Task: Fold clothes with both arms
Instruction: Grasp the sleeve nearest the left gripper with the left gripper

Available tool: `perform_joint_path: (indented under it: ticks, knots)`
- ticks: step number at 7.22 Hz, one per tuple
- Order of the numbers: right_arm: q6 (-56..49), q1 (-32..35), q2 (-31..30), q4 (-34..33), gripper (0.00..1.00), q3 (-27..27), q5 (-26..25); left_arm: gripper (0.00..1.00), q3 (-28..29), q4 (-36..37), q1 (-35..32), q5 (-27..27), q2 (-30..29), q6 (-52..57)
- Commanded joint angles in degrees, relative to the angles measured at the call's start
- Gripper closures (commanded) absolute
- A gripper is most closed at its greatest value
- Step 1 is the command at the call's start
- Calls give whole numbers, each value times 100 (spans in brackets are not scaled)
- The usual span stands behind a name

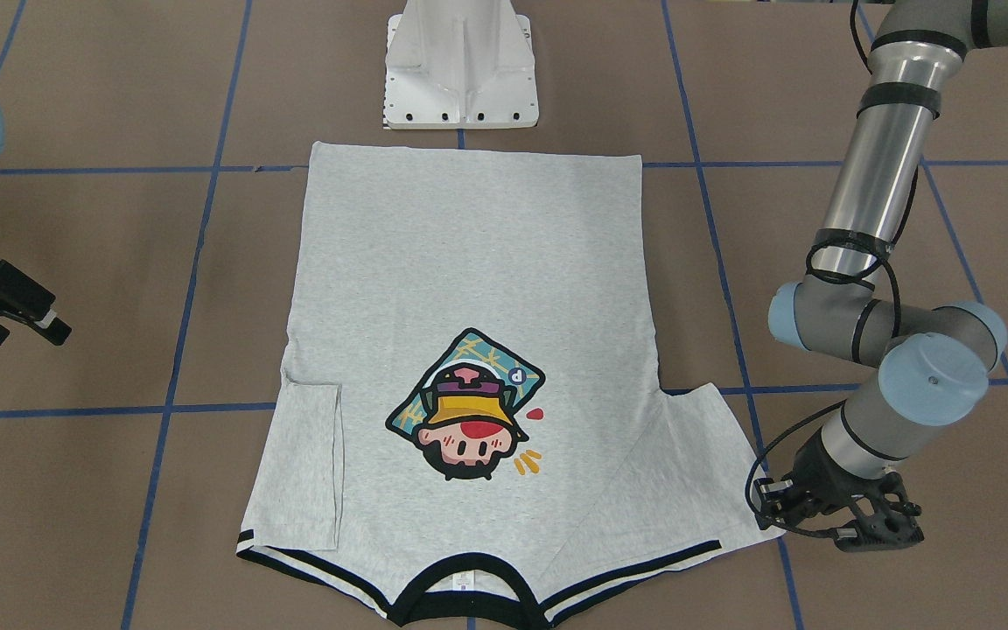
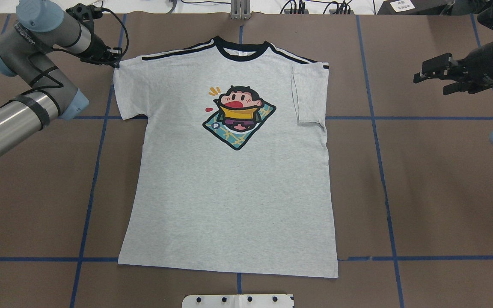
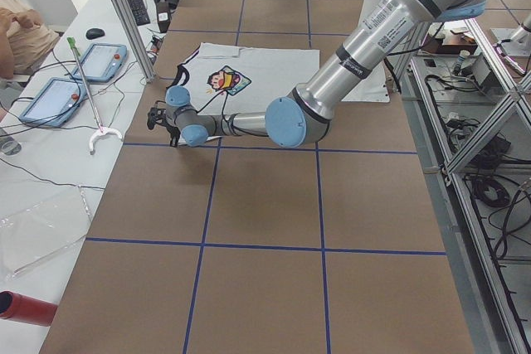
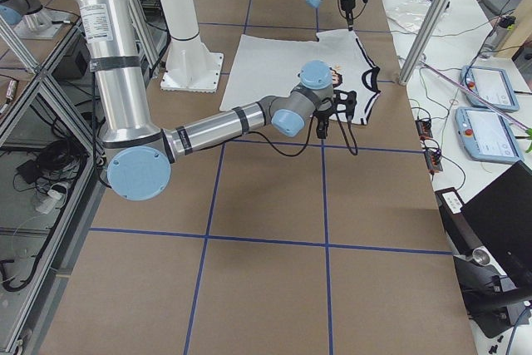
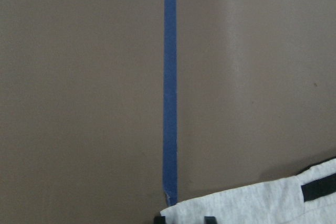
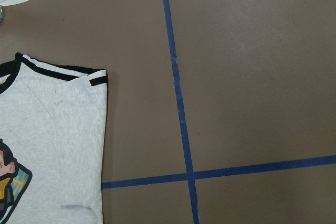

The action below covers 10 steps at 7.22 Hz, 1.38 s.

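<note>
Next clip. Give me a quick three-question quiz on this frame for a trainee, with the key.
1. True or false: both sleeves of the T-shirt lie spread out flat.
2. What is under the right gripper? A) the collar B) the table, off the shirt C) the print
3. Fill in: the left gripper is at the outer corner of the spread ___.
Key: 1 false, the sleeve on the robot's right is folded in over the body. 2 B. 3 sleeve.
</note>
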Motion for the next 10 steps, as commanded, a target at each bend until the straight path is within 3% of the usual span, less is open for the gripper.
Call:
perform_joint_path:
  ticks: [1, 3, 4, 5, 6, 7, 10]
  knots:
    - [0, -4, 5, -3, 0, 2, 0, 100, -158, -4, -79, -65, 7, 20]
    - [0, 48, 14, -3, 0, 20, 0, 100, -1524, 599, -141, -347, 251, -111]
    - [0, 75, 5, -3, 0, 11, 0, 100, -1852, 751, 50, -312, 227, -686]
    - [0, 75, -30, -3, 0, -7, 0, 100, -1847, 761, 357, -181, 96, -1022]
    - [0, 84, -109, -3, 0, 2, -17, 100, -1612, 839, 716, 446, -271, -1469]
    - [-9, 110, -205, 6, 0, 19, -18, 100, -966, 823, 824, 905, -840, -1535]
    - [-44, 102, -232, -3, 0, 11, -26, 100, -468, 429, 834, 1015, -960, -1518]
